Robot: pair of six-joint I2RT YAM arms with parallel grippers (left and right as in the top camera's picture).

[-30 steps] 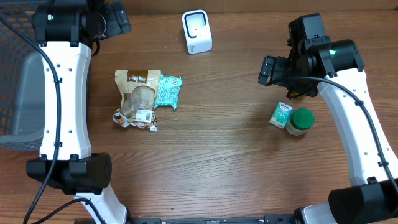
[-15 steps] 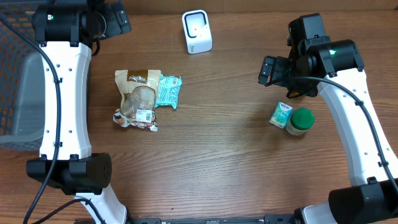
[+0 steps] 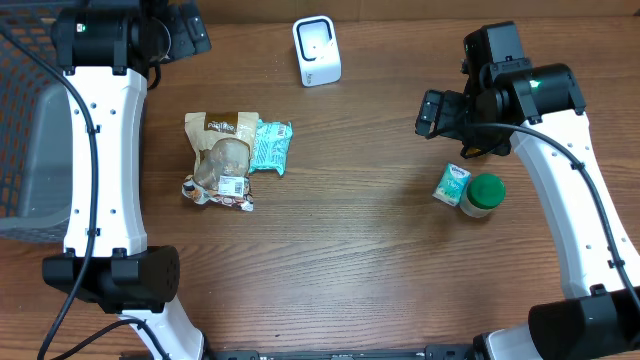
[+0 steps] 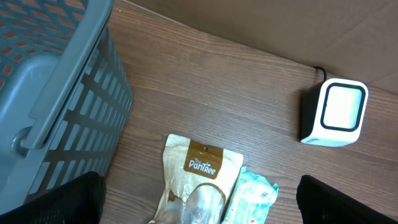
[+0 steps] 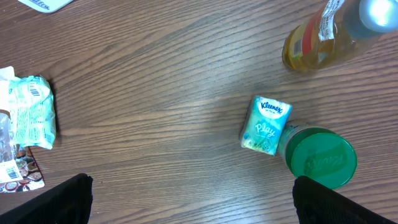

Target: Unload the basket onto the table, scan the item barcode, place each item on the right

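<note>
Brown wood-grain table [image 3: 350, 260] carried everything. A white box-shaped barcode scanner [image 3: 316, 50] stood at the middle of its far edge. Toward the left edge lay a brown PanTree snack pouch [image 3: 222, 155], with a teal plastic wipes packet [image 3: 270, 146] touching its right side. A grey slatted plastic basket [image 3: 30, 150] sat at that edge. Near the right edge, a teal Kleenex tissue pack [image 3: 452, 184] touched a green-lidded jar [image 3: 484, 196]. The left gripper [image 3: 188, 33] hung over the far left corner and the right gripper [image 3: 432, 112] beyond the tissue pack. Both were spread wide, holding nothing.
</note>
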